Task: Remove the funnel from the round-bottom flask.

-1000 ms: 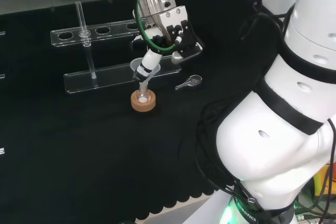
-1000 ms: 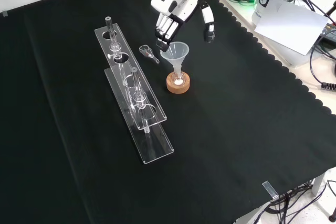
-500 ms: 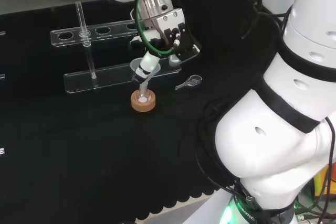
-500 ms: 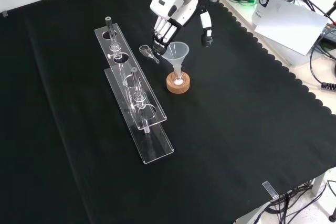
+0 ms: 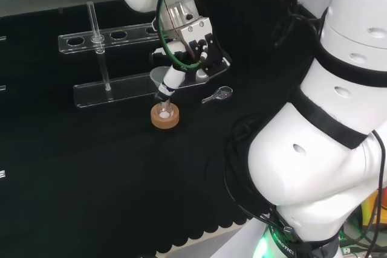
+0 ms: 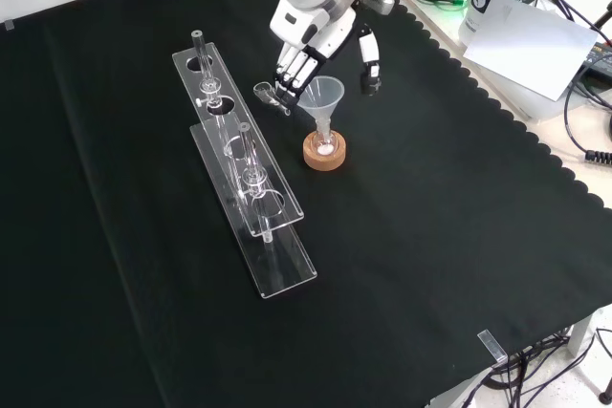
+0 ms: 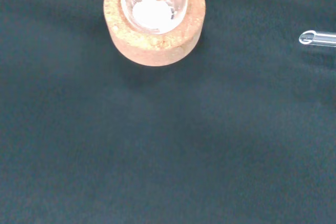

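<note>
**Fingers spread on either side of the funnel, not yet closed on it**

The fingers (image 6: 292, 66) are spread and nearly straight, with the thumb (image 6: 368, 62) held wide apart on the other side, so the hand (image 6: 320, 31) hangs open and grips nothing. In the front view the funnel (image 6: 320, 97) stands in the gap between them, which looks like a set-up for pinching its cone; I cannot tell whether any finger already touches the rim.

The funnel sits upright with its stem down in the neck of the round-bottom flask (image 6: 325, 144), still to be lifted out. The flask rests in a cork ring (image 7: 155, 35), which keeps its rounded base from rolling on the tabletop (image 6: 430, 236). In the wrist view a small amount of white material lies at the bottom of the flask; whether powder or liquid is unclear.

Just beside the fingers lies a small clear scoop (image 5: 219, 94). Farther out, a clear test-tube rack (image 6: 247, 188) stands with glass pieces upright in its holes.
</note>
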{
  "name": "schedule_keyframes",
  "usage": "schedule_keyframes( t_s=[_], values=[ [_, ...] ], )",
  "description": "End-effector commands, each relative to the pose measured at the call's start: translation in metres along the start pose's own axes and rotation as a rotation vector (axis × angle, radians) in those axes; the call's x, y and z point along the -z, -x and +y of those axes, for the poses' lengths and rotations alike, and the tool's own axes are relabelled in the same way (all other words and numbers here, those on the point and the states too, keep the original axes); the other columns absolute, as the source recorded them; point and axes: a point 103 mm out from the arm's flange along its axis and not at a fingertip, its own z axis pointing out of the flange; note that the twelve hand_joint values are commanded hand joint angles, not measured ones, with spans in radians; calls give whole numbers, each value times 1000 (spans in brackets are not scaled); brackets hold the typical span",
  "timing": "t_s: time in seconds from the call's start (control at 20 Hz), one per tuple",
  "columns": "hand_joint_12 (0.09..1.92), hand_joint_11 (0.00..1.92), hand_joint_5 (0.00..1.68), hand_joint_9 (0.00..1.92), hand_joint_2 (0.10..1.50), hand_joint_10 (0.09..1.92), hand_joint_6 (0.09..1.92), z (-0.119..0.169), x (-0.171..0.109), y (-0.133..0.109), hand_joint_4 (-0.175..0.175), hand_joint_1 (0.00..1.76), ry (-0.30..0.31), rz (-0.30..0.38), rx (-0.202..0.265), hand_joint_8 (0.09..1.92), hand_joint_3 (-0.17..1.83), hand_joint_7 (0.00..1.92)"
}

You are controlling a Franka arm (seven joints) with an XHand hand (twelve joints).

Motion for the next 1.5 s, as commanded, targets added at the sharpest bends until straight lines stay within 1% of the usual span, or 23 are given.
schedule_keyframes(
  t_s=[0.05,0.3,0.5,0.6,0.75,0.85,0.95,1.2,1.3,1.35,1.5],
  values=[
    [1453,398,4,14,656,924,87,6,-3,3,-57,619,1,-6,-6,248,251,0],
    [1458,395,5,39,658,934,87,13,-7,5,-56,622,4,-5,7,252,249,0],
    [1453,410,10,140,660,893,87,16,-5,2,-56,629,4,-17,12,329,247,0],
    [1447,422,21,197,661,862,87,16,-4,1,-56,634,13,-26,12,374,248,0],
    [1422,461,64,321,660,792,87,17,-2,-1,-62,650,21,-60,5,605,264,64],
    [1413,476,83,377,660,765,87,18,-1,-2,-64,660,24,-90,-1,673,273,90],
    [1397,496,152,484,660,709,87,17,0,-2,-62,677,34,-119,-6,703,294,149],
    [1319,600,465,750,660,552,87,15,4,-6,-45,740,85,-174,-19,681,401,353],
    [1295,631,568,818,665,519,138,12,8,-8,-35,763,115,-184,-18,672,435,425],
    [1284,645,598,854,666,491,197,11,10,-9,-31,772,130,-189,-17,659,454,462],
    [1262,680,594,929,663,427,503,7,18,-10,-17,794,143,-198,-11,639,497,531]
  ],
)
